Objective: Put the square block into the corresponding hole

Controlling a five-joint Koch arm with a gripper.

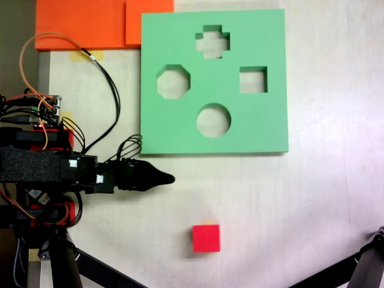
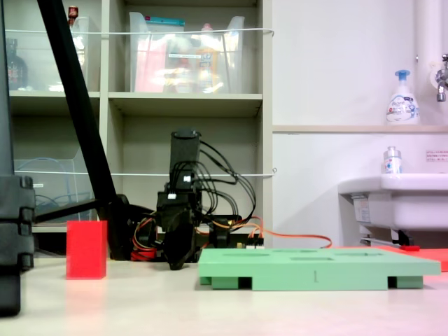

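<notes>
The square block is a small red cube standing on the white table, near the front edge in a fixed view; it shows as a red block at the left in the other. The corresponding hole is the square cutout on the right side of the green foam board, which lies flat. My gripper points right, just below the board's lower left corner and up-left of the block, touching neither. Its black jaws taper to a point but are partly open, with nothing held. From the front it is a dark shape.
The board also has cross, octagonal and round cutouts. Orange foam sheets lie at the back left. Cables loop beside the arm's base. Black tripod legs cross the front corners. Shelves and a sink stand behind.
</notes>
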